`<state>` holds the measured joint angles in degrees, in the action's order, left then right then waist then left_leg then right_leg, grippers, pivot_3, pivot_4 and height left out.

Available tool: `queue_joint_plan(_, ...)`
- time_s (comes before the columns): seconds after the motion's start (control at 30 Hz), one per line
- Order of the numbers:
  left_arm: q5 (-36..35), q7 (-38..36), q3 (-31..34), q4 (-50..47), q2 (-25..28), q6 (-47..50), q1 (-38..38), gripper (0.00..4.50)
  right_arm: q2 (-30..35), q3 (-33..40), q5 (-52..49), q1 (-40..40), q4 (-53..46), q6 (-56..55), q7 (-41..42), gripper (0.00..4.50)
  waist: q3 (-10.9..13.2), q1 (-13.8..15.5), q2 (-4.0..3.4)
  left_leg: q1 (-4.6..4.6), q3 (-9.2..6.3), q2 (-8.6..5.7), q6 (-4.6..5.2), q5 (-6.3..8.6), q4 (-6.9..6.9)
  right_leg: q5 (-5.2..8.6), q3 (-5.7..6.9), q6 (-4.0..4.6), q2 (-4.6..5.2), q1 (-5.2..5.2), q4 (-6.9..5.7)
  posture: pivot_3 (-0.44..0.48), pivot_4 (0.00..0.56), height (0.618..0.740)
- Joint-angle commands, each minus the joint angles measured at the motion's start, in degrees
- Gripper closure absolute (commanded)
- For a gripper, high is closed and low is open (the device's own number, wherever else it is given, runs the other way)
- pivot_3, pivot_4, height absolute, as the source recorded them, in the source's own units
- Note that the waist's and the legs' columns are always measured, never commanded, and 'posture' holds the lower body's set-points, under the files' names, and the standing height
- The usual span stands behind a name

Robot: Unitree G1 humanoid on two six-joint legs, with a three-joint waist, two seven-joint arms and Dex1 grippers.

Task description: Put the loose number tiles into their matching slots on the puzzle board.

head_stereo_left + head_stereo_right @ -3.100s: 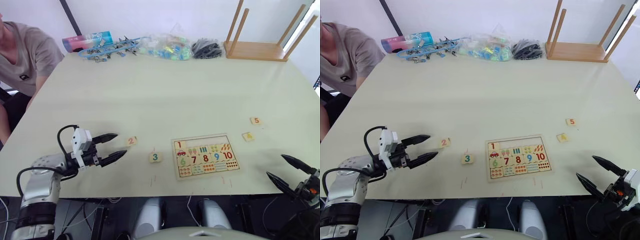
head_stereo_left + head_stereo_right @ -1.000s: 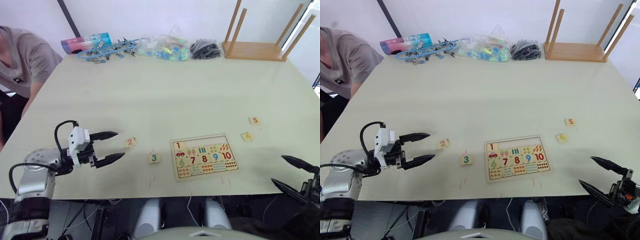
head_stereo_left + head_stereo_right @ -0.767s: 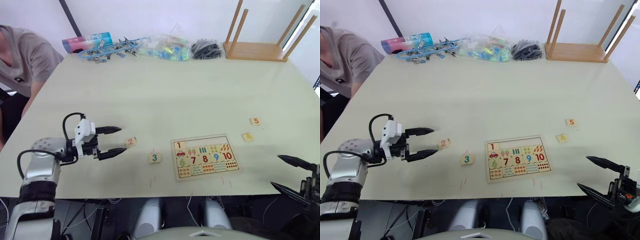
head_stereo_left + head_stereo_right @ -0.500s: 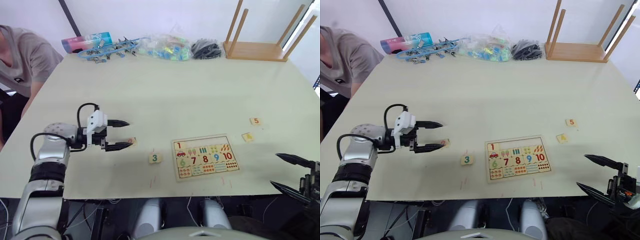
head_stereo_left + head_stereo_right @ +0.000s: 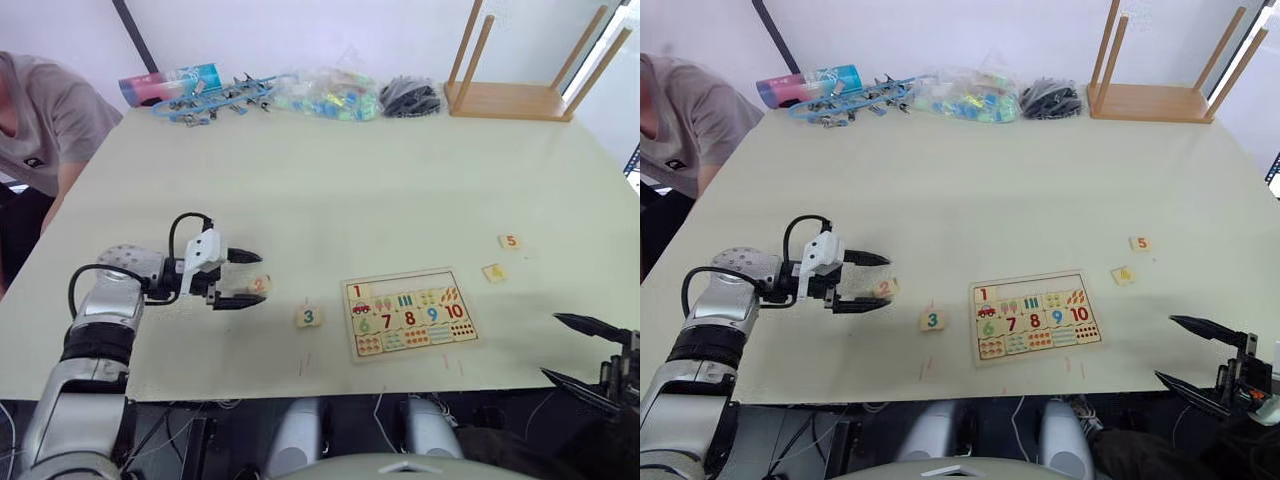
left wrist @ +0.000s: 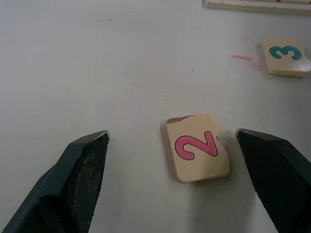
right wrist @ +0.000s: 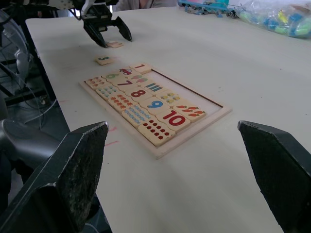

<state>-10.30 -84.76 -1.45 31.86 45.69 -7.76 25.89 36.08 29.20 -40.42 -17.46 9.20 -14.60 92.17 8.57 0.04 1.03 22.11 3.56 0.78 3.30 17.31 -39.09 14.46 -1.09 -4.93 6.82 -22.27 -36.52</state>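
Note:
The puzzle board (image 5: 347,320) lies near the table's front edge, with tile 1 (image 5: 357,291) seated at the left end of its top row. The other matching slots (image 5: 420,282) in that row are bare. Tile 2 (image 6: 197,147) lies flat between the fingers of my open left gripper (image 5: 262,279), which straddles it without touching. Tile 3 (image 5: 308,317) rests between tile 2 and the board. Tiles 4 (image 5: 493,272) and 5 (image 5: 510,241) lie to the right of the board. My right gripper (image 5: 550,345) hangs open off the front right edge, holding nothing.
An upturned wooden stool (image 5: 510,98) stands at the far right corner. A bag of coloured pieces (image 5: 330,95), black items (image 5: 410,97) and blue clips (image 5: 215,97) line the far edge. A person (image 5: 40,110) sits at the table's left side.
My left gripper has moved right across the table until its open fingers flank tile 2. The right gripper has stayed near the front right edge.

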Motion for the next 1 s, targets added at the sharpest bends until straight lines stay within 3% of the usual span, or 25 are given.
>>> queue_joint_plan(0.03, -0.07, 1.41, 0.74, -3.81, 1.44, 1.37, -2.21, 0.06, 0.74, 1.00, -0.02, 0.85, 0.53, -1.40, 0.31, 0.00, 0.01, -0.35, -0.02, 0.00, 0.00, 0.00, -0.01, 0.00, 0.01, 0.00, 0.00, 0.00, 0.01, 0.00, 0.01, 0.000, 0.150, 0.740)
queue_joint_plan(0.43, 0.41, 4.54, 0.91, -6.12, 2.77, 2.62, -6.37, 0.06, -0.34, -0.79, 1.09, 1.28, -1.88, -1.39, -2.25, 0.00, -0.02, -0.74, -0.14, 0.07, 0.02, -0.01, -0.03, 0.00, 0.22, -0.01, 0.08, 0.02, 0.11, -0.24, 0.04, 0.000, 0.150, 0.740)
queue_joint_plan(0.63, -0.12, 4.84, 0.72, -7.01, 2.79, 2.65, -7.02, 0.06, -0.29, -0.94, 1.37, 0.56, -2.89, -1.56, -2.99, 0.00, -0.04, -0.69, -0.20, -0.06, 0.25, 0.00, -0.01, 0.00, 0.30, -0.23, 1.82, 0.13, 1.33, -0.25, 0.03, 0.000, 0.150, 0.740)
queue_joint_plan(0.7, -0.06, 4.86, 0.47, -7.73, 2.92, 2.64, -7.56, 0.67, -0.34, -0.94, 1.38, 0.31, -3.43, -1.38, -3.34, 0.00, -0.04, -0.70, -0.20, -0.06, 0.26, 0.01, -0.01, 0.00, 0.30, -0.25, 1.98, 0.13, 1.38, -0.25, 0.03, 0.000, 0.150, 0.740)
queue_joint_plan(0.93, -0.20, 4.73, 0.39, -8.94, 3.31, 3.18, -8.43, 3.41, -0.21, -0.88, 1.25, -0.30, -4.35, -1.09, -4.04, 0.00, -0.04, -0.61, -0.21, -0.12, 0.40, 0.02, 0.24, -0.15, 0.30, -0.30, 2.23, 0.07, 1.38, -0.23, 0.03, 0.000, 0.150, 0.740)
queue_joint_plan(1.0, 0.08, 4.51, 0.18, -8.39, 3.51, 2.84, -8.15, 3.44, -0.17, -1.00, 1.29, -0.13, -4.52, -0.96, -4.26, 0.00, -0.03, -0.61, -0.21, -0.13, 0.46, 0.02, 0.25, -0.15, 0.30, -0.30, 2.22, 0.06, 1.37, -0.23, 0.04, 0.000, 0.150, 0.740)
